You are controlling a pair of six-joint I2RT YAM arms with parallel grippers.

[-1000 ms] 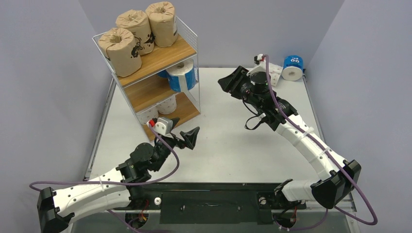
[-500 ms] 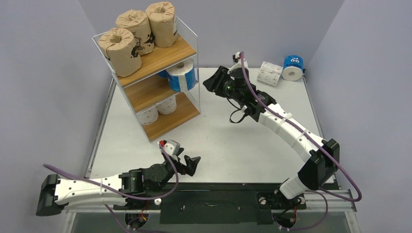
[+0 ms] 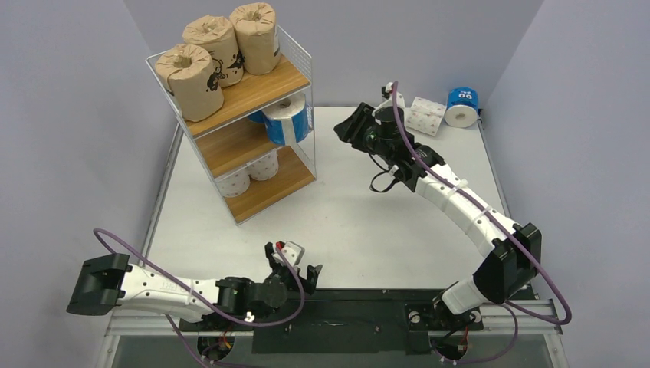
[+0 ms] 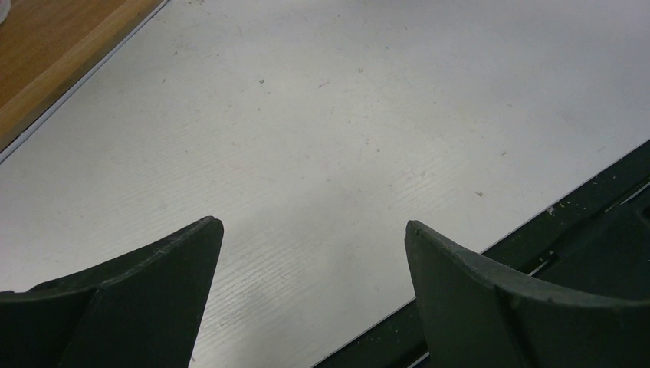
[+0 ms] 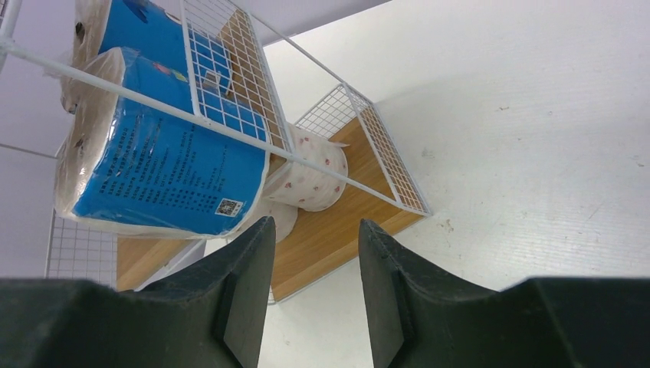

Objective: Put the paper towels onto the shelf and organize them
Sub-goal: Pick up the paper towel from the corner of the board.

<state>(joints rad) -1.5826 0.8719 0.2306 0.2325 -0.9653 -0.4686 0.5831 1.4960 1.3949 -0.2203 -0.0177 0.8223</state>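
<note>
Left gripper (image 4: pixel 314 227): jaws wide apart, nothing between them, low over the table (image 3: pixel 345 222) at its near edge.
Right gripper (image 5: pixel 310 230): jaws partly apart, nothing between them, facing the shelf (image 3: pixel 253 90) from mid-table.
Shelf: far left corner. Three brown rolls (image 3: pixel 222 46) stand on top with cores vertical, blue rolls (image 3: pixel 287 121) sit on the middle board, and two white printed rolls (image 3: pixel 264 165) on the lowest.
Far right corner: loose white roll (image 3: pixel 424 115) on its side along the far edge. Loose blue roll (image 3: pixel 462 107) just beside it, core hole towards the near edge.
Room: white table, pale grey walls (image 3: pixel 77 115).

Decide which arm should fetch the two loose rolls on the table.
Right. The right pincer is nearer the white patterned roll and blue-wrapped roll; left pincer sits at the near edge.
</note>
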